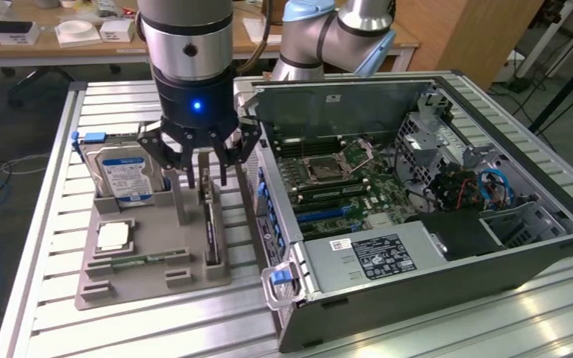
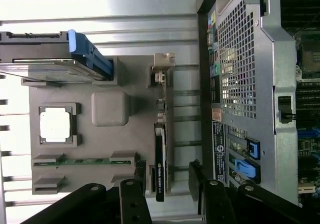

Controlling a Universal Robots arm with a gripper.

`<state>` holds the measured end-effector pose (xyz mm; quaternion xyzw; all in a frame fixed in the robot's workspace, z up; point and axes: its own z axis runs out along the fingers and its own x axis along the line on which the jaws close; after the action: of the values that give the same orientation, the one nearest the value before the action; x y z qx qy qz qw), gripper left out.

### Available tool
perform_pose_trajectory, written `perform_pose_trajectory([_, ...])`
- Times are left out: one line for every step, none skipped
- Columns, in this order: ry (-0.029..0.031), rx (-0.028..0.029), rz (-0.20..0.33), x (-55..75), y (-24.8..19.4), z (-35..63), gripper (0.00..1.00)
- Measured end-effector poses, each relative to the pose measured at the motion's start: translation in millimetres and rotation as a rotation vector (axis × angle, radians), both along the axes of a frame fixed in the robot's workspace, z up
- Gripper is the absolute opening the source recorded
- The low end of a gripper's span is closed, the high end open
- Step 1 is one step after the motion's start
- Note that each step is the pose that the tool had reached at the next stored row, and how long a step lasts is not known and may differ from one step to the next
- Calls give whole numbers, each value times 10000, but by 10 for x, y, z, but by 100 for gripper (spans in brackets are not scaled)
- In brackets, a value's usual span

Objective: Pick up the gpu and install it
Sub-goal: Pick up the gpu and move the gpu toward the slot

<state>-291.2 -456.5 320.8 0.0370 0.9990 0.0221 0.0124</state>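
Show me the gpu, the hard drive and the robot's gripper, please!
gpu [image 1: 212,231]: exterior view, upper edge of the black card.
hard drive [image 1: 127,177]: exterior view, on its blue label.
gripper [image 1: 209,181]: exterior view, midway between its fingertips.

The table [image 1: 48,224] is ribbed bare aluminium with a dull brushed sheen, and the tray [image 1: 137,280] on it is matt grey plastic. Along the tray's edge nearest the computer case [image 1: 386,313] the gpu [image 1: 211,224] is a matt black card with a pale metal bracket, while the hard drive [image 1: 122,175] at the opposite edge is satiny silver metal under a glossy label. The case is dark matt sheet metal with a perforated grey steel back.
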Motion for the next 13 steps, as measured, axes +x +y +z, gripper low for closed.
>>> perform_pose_trajectory([0, 0, 0, 0, -1, -6, 47])
perform_pose_trajectory([0, 0, 0, 0, -3, -13, 47])
perform_pose_trajectory([0, 0, 0, 0, -5, -20, 47])
perform_pose_trajectory([0, 0, 0, 0, -6, -26, 47])
perform_pose_trajectory([0, 1, 0, 0, -8, -32, 47])
perform_pose_trajectory([0, 0, 0, 0, -9, -39, 47])
perform_pose_trajectory([0, 0, 0, 0, -11, -45, 47])
perform_pose_trajectory([0, 0, 1, 0, -12, -51, 47])
perform_pose_trajectory([0, 0, 0, 0, -14, -59, 47])
perform_pose_trajectory([0, 0, 0, 0, -15, -65, 47])
perform_pose_trajectory([0, 0, 0, 0, -16, -72, 47])
perform_pose_trajectory([0, 0, 0, 0, -17, -79, 47])
perform_pose_trajectory([-1, 0, 0, 0, -18, -86, 47])
